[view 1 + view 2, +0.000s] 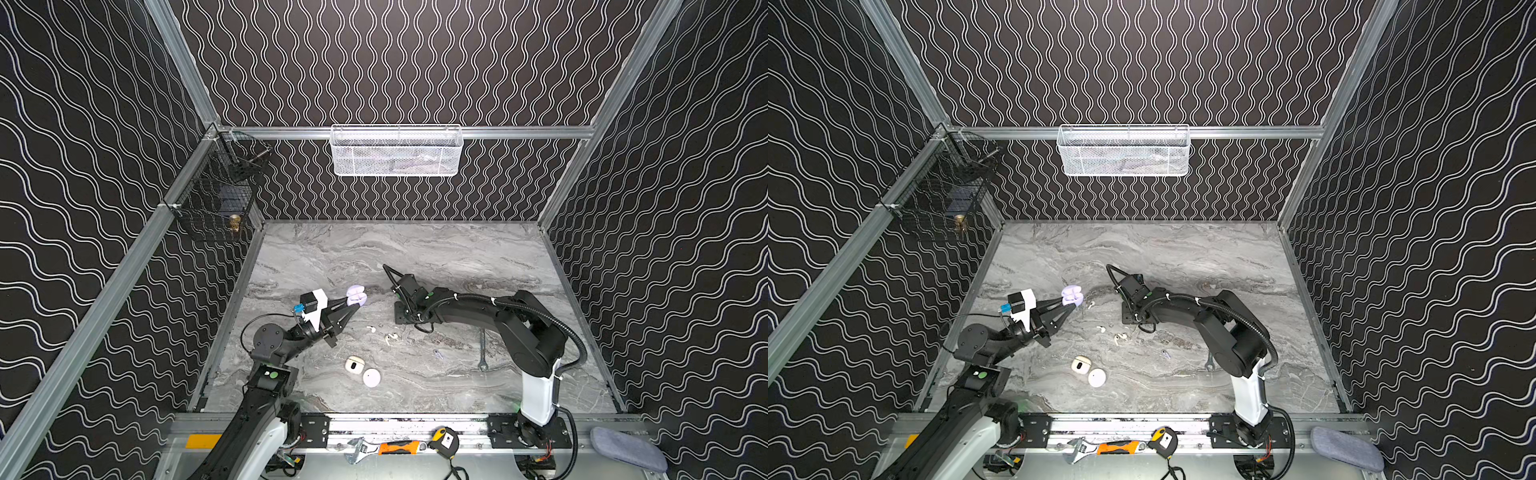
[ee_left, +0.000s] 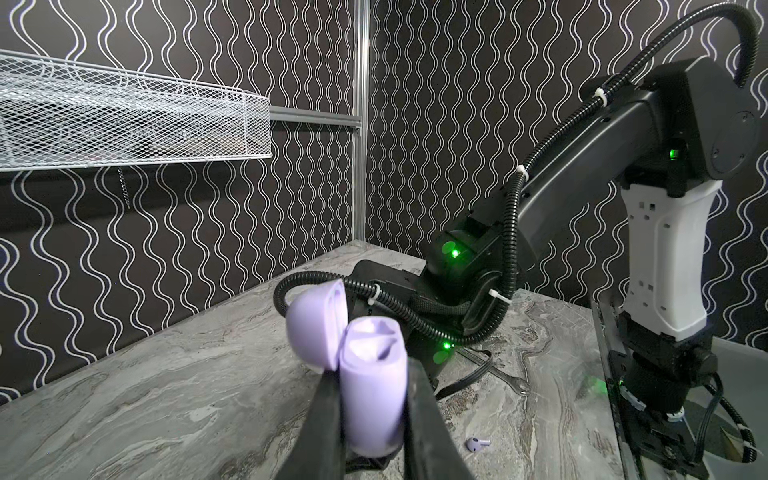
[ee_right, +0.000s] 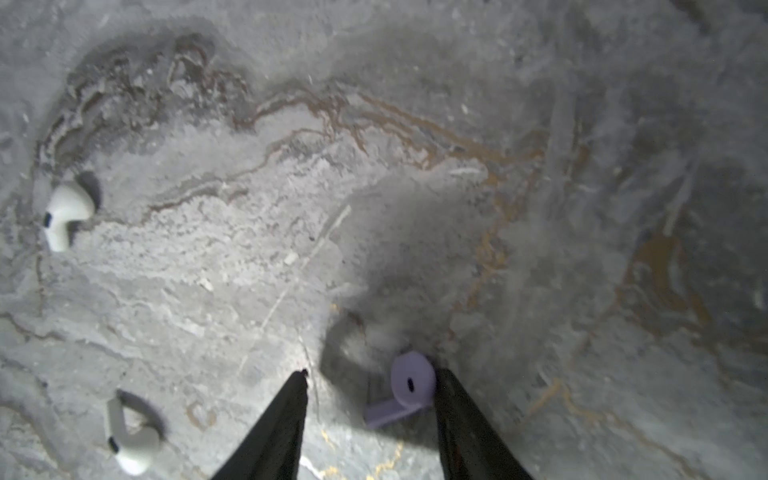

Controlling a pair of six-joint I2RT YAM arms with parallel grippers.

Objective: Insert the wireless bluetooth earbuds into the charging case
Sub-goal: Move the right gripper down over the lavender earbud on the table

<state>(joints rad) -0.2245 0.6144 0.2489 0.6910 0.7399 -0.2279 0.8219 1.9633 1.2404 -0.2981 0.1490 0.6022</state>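
Nearest the front edge of the table (image 1: 457,395) I see a cream case (image 1: 353,365) and a round white case (image 1: 371,378) just beside each other, with a wrench (image 1: 483,351) off to the right, all apart from the work. Further in, two white earbuds (image 3: 66,214) lie loose on the marble near the right gripper (image 3: 372,374), and a careless sweep of that arm could scatter them. That gripper is down at the surface, jaws apart around a lavender earbud (image 3: 409,384). The bud touches one finger only, with a clear gap to the other, so nothing is gripped yet. My worry is that closing shoves the bud sideways, or that its rounded head squirts out from between the slim tips. The stem lies flat, so it may also twist when pinched and come up at an angle that will not suit a socket. Tips this low could drag on the marble too. Beyond, the left gripper (image 2: 372,370) is clamped on the body of the lavender charging case (image 2: 374,386), held up off the table with its lid open. I judge that pressing a bud in could turn the case in that narrow pinch, or knock the lid shut.
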